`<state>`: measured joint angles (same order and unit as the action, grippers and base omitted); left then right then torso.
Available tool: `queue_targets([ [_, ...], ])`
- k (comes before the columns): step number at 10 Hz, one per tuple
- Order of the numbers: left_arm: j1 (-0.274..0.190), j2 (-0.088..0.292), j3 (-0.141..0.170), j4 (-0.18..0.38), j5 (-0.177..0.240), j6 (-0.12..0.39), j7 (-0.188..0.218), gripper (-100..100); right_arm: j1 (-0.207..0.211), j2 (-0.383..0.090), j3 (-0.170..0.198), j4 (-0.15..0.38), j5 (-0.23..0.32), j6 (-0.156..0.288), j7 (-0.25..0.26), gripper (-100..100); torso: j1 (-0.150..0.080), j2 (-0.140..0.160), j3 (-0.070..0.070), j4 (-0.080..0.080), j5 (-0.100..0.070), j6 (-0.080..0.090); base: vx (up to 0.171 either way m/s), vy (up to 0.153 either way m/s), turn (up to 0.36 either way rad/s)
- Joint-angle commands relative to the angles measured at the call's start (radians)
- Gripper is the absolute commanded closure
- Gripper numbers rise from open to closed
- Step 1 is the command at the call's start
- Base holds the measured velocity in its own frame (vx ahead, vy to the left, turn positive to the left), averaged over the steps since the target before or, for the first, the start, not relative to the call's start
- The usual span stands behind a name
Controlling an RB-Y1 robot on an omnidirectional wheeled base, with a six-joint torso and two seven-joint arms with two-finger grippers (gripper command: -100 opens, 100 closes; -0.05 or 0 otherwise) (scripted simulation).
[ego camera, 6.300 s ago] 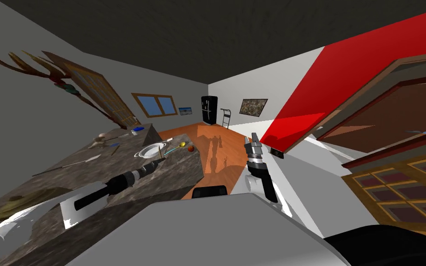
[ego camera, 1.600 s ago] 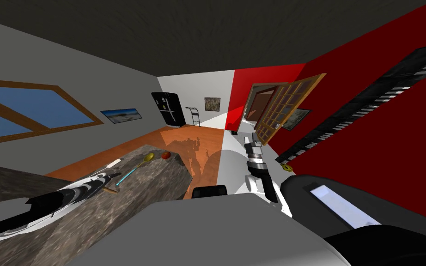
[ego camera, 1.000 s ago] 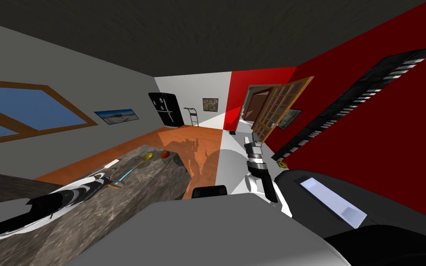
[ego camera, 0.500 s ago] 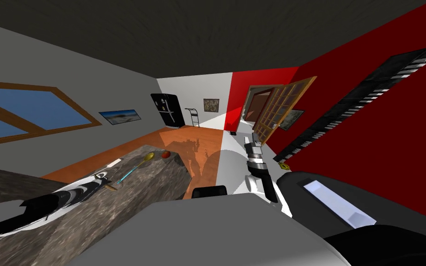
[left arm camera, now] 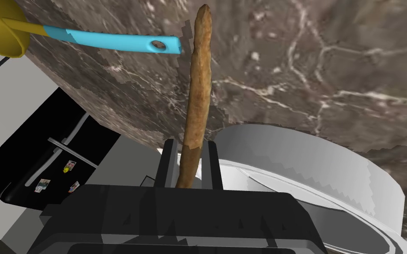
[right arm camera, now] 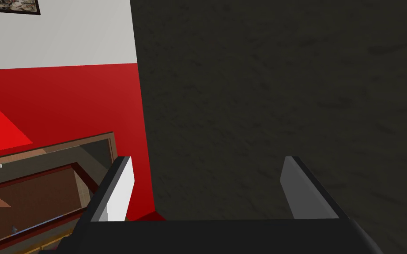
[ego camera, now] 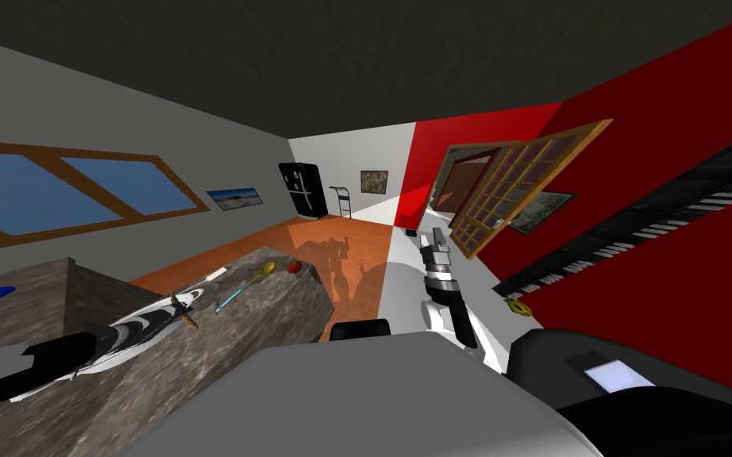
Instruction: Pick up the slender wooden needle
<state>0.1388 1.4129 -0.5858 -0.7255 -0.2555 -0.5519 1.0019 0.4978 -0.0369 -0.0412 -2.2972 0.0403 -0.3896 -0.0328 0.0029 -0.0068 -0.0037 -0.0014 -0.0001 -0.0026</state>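
Observation:
My left gripper (left arm camera: pixel 188 165) is shut on a slender brown wooden needle (left arm camera: pixel 198 95), whose long end sticks out past the fingertips over the dark marble counter (left arm camera: pixel 313 66). The head view has that gripper (ego camera: pixel 175 304) above the counter (ego camera: pixel 221 349) with the needle (ego camera: pixel 189 320) crosswise in it. A white bowl (left arm camera: pixel 304 176) lies just under the hand. My right gripper (right arm camera: pixel 207 187) stands open with nothing between its fingers, raised in front of my chest (ego camera: pixel 438 242).
A spoon with a yellow bowl and a turquoise handle (left arm camera: pixel 110 42) lies on the counter near the needle's tip, also (ego camera: pixel 241 289). A small red fruit (ego camera: pixel 294 266) sits by the counter's far end. A black fridge (ego camera: pixel 302 189), an open wooden door (ego camera: pixel 515 186) and a keyboard (ego camera: pixel 650 230) stand further off.
My view has swung, so the counter and window have shifted right. The left gripper holds the needle a little higher over the counter than a second ago. The right arm has not moved.

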Motion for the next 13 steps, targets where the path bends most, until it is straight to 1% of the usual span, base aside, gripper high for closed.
queue_targets([
  [1,0.037,0.029,0.003,-0.05,0.05,0.022,-0.05,100,0.0,0.0,0.0,0.0,0.0,0.0,0.0,0,0.0,0.0,0.0,0.0,0.0,0.0,0.103,0.021,0.153],
  [2,0.037,0.029,0.003,-0.081,0.072,0.022,-0.075,100,0.0,0.0,0.0,0.0,0.0,0.0,0.0,0,0.001,0.0,0.0,0.0,-0.001,-0.002,0.086,0.022,0.142],
  [3,0.037,0.029,0.003,-0.097,0.072,0.022,-0.075,100,0.0,0.0,0.0,0.0,0.0,0.0,0.0,0,0.001,0.001,0.001,0.0,0.0,-0.001,0.036,0.008,0.019],
  [4,0.084,0.063,0.011,-0.13,0.116,0.048,-0.12,100,0.0,0.0,0.0,0.0,0.0,0.0,0.0,0,0.0,0.003,0.002,0.001,0.0,0.001,0.078,0.011,0.199],
  [5,0.084,0.063,0.011,-0.159,0.134,0.048,-0.131,100,0.0,0.0,0.0,0.0,0.0,0.0,0.0,0,0.0,0.003,0.002,0.001,-0.001,-0.004,0.092,0.018,0.179],
  [6,0.084,0.063,0.011,-0.179,0.134,0.048,-0.131,100,0.0,0.0,0.0,0.0,0.0,0.0,0.0,0,0.001,0.003,0.002,0.001,0.0,-0.002,0.046,0.007,0.004],
  [7,0.131,0.096,0.019,-0.215,0.179,0.074,-0.178,100,0.0,0.0,0.0,0.0,0.0,0.0,0.0,0,0.0,0.003,0.002,0.001,0.001,0.0,0.082,0.011,0.189],
  [8,0.131,0.096,0.019,-0.243,0.195,0.074,-0.188,100,0.0,0.0,0.0,0.0,0.0,0.0,0.0,0,0.001,0.003,0.002,0.001,0.0,-0.004,0.097,0.01,0.16],
  [9,0.131,0.096,0.019,-0.261,0.195,0.074,-0.188,100,0.0,0.0,0.0,0.0,0.0,0.0,0.0,0,0.001,0.002,0.001,0.001,0.0,-0.002,0.048,0.0,-0.004],
  [10,0.179,0.129,0.027,-0.303,0.243,0.099,-0.234,100,0.0,0.0,0.0,0.0,0.0,0.0,0.0,0,0.0,0.003,0.002,0.001,0.001,0.0,0.091,-0.001,0.166],
  [11,0.179,0.129,0.027,-0.329,0.257,0.099,-0.244,100,0.0,0.0,0.0,0.0,0.0,0.0,0.0,0,0.0,0.002,0.001,0.0,0.0,-0.004,0.091,-0.005,0.182],
  [12,0.179,0.129,0.027,-0.343,0.257,0.099,-0.244,100,0.0,0.0,0.0,0.0,0.0,0.0,0.0,0,0.0,0.002,0.001,0.0,0.0,-0.002,0.04,0.003,0.017],
  [13,0.226,0.163,0.035,-0.385,0.308,0.125,-0.295,100,0.0,0.0,0.0,0.0,0.0,0.0,0.0,0,0.0,0.004,0.002,0.001,0.001,-0.001,0.08,0.01,0.221],
])
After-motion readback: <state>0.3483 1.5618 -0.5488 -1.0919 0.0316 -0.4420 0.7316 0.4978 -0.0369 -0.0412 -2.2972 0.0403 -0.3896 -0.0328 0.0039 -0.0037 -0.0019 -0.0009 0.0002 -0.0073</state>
